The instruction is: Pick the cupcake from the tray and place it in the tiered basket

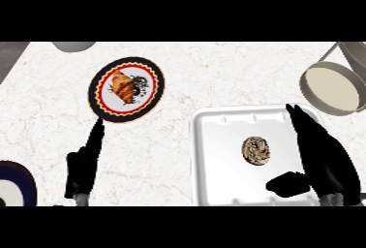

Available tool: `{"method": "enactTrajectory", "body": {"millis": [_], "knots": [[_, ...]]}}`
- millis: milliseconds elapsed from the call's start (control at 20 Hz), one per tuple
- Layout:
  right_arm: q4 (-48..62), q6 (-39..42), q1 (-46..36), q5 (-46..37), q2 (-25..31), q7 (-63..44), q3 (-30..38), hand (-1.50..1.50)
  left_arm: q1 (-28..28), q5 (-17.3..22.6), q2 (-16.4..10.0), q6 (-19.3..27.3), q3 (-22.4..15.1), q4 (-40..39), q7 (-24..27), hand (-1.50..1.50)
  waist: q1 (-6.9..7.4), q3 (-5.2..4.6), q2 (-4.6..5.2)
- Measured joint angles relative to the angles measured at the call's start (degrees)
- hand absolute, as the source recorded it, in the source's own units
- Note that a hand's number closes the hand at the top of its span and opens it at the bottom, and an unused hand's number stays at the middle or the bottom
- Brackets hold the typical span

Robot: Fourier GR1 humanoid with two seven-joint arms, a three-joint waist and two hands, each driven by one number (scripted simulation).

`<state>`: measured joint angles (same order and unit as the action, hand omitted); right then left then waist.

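A brown, marbled cupcake (256,150) sits in the middle of a white tray (214,160) at the lower right of the counter. My right hand (322,155) lies over the tray's right side, fingers straight and pointing away, thumb out toward the cupcake, a short gap from it. The tiered basket (330,87), round with a beige floor and grey frame, stands at the far right. My left hand (85,164) rests open at the lower left, fingers up.
A black and red plate (100,97) with a croissant (123,87) on it lies at the upper left. A grey bowl's edge (73,46) shows at the top. A dark blue plate (14,186) peeks in at the lower left corner.
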<state>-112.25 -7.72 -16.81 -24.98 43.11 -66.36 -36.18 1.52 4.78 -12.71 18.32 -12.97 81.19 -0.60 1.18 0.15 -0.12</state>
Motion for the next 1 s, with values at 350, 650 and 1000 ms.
{"method": "enactTrajectory", "body": {"millis": [350,650,1000], "knots": [[6.19,3.36,-3.1,-2.2,-8.62,-0.27,-1.29,-1.5,0.26,-0.97,0.95,0.48,0.27,-0.32,0.1,0.0,-0.51,0.13,-0.12],[11.01,6.9,-3.95,-2.29,-12.29,-0.94,-1.82,-1.5,1.59,-0.58,0.38,-0.59,1.22,0.41,1.31,0.0,-0.61,0.1,-0.16],[14.65,11.25,-5.82,0.24,-14.8,-1.3,0.41,-1.5,1.65,-1.29,1.23,-0.29,1.28,0.06,1.66,0.0,-0.91,0.12,-0.2]]}}
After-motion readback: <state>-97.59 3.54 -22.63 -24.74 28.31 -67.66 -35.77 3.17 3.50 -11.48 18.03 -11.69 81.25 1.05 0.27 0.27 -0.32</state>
